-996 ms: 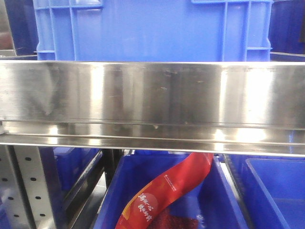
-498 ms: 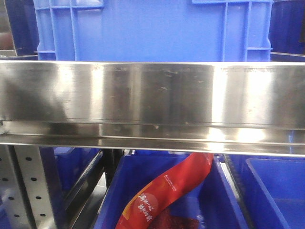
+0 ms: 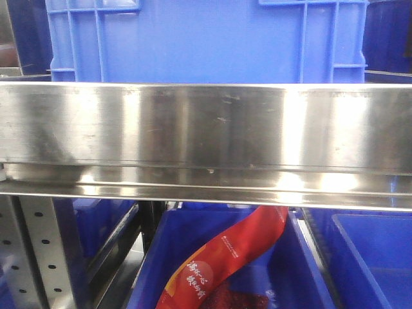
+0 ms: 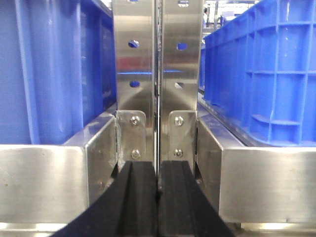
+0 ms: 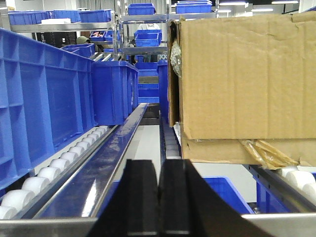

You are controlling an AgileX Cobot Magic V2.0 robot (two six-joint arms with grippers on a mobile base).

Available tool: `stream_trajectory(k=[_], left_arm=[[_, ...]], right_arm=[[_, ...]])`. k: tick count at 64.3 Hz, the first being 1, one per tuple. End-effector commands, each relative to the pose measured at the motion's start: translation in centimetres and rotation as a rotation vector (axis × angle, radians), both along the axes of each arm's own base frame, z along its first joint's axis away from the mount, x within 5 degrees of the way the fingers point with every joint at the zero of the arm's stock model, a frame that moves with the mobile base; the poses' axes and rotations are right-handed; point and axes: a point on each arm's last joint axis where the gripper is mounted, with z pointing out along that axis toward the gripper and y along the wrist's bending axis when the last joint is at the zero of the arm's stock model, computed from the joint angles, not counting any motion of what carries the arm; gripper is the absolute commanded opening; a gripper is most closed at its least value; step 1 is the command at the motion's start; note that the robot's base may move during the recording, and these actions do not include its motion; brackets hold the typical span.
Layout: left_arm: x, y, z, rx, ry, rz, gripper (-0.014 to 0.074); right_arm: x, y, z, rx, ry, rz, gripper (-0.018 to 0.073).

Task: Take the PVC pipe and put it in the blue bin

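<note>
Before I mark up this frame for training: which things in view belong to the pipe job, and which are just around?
Job:
- left gripper, shut, empty
- right gripper, shut, empty
- blue bins; which is the target is unclear
- PVC pipe: not in view

Around:
- cardboard box
- red packet
- steel rail

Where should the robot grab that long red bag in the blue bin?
Probably its middle stretch: the red bag slants up inside the blue bin, flat and bare there. Come from the front, since the steel rail covers it from above.
</note>
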Motion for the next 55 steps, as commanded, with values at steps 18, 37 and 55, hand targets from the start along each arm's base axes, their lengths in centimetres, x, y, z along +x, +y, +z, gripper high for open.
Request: stream_trajectory(k=[18,37,55], left_arm=[[-0.07,0.03,0.28,-0.004,-0.03,0.005,-0.0111],[-0.07,0.03,0.28,-0.004,-0.03,0.005,-0.0111],[-0.07,0.03,0.28,-0.004,-0.03,0.005,-0.0111]], right_arm=[[-0.05,-0.03,0.15,-0.011,-0.02,-0.007,-0.0168],[-0.05,-0.03,0.15,-0.011,-0.02,-0.007,-0.0168],[-0.05,-0.03,0.15,-0.011,-0.02,-0.007,-0.0168]])
